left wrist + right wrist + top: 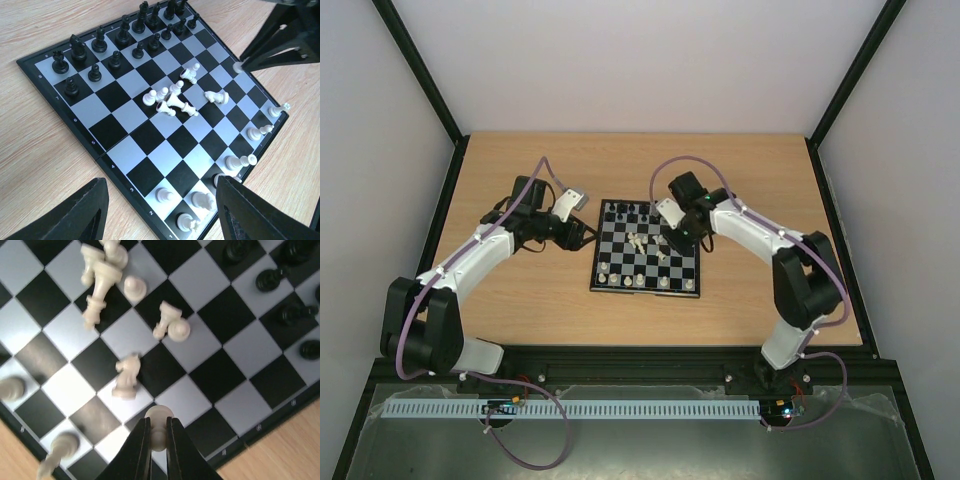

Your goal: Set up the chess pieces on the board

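The left tool (161,181) hangs open at the board's (145,172) left edge. White pieces (175,100) lie toppled mid-board. At the right edge, the right tool (159,422) pinches a pawn (159,414) below its head. The pawn looks light, stiff and slick, likely to twist, so a low, centred grip suits it.

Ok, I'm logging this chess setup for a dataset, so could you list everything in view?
board: one, black and pale checkered, mid-table.
black chess pieces: about sixteen, black, standing in two rows at the board's far edge.
loose white pieces: about seven, cream, mostly toppled mid-board.
placed white pieces: several, cream, along the board's near edge.
white pawn: one, cream, gripped over the board's right side.
table: one, light wood, under everything.
left arm, right arm: two, white and black, flanking the board.
left pincer: black, open.
right pincer: black, shut on the white pawn.
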You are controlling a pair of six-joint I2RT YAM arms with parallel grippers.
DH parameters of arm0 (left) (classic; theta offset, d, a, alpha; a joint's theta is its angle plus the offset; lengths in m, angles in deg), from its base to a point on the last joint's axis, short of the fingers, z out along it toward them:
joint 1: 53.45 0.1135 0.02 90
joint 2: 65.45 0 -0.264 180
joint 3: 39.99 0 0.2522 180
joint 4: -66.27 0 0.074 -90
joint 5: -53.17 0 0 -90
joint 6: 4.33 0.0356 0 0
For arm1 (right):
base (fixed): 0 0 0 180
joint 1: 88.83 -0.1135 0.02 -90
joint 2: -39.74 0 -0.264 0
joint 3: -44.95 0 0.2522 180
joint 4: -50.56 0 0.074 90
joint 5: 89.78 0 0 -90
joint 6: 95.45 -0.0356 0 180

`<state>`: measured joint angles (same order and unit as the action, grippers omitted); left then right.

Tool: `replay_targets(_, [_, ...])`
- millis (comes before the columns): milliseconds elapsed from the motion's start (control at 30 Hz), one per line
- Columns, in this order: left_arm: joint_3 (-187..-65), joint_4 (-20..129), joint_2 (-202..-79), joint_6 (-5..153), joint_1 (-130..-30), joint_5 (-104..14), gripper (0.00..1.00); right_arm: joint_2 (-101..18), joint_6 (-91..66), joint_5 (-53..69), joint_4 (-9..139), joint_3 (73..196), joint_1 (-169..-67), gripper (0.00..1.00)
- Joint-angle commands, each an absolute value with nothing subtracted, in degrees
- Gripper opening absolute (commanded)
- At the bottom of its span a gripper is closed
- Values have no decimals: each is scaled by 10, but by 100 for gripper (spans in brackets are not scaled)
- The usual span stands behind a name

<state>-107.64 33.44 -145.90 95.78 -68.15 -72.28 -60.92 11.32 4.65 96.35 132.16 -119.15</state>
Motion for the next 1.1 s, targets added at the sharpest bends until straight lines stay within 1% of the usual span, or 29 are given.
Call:
replay_targets(0, [-1075,330,-1453,962,-678,-726,62,-548,146,45,990,1267,-1189,4])
replay_targets(200, [-1077,332,-1460,960,-679,-729,62,-480,198,57,996,1179,-1188,5])
replay_targets(333, [-1082,330,-1464,959,-680,-729,62,-466,208,47,994,1151,-1189,5])
replay_targets(867, [-1084,335,-1467,957,-685,-735,62,-513,200,8,962,1138,-1189,5])
replay_targets(1067, [-1088,335,-1470,957,-685,-736,62,-526,190,14,953,1140,-1189,5])
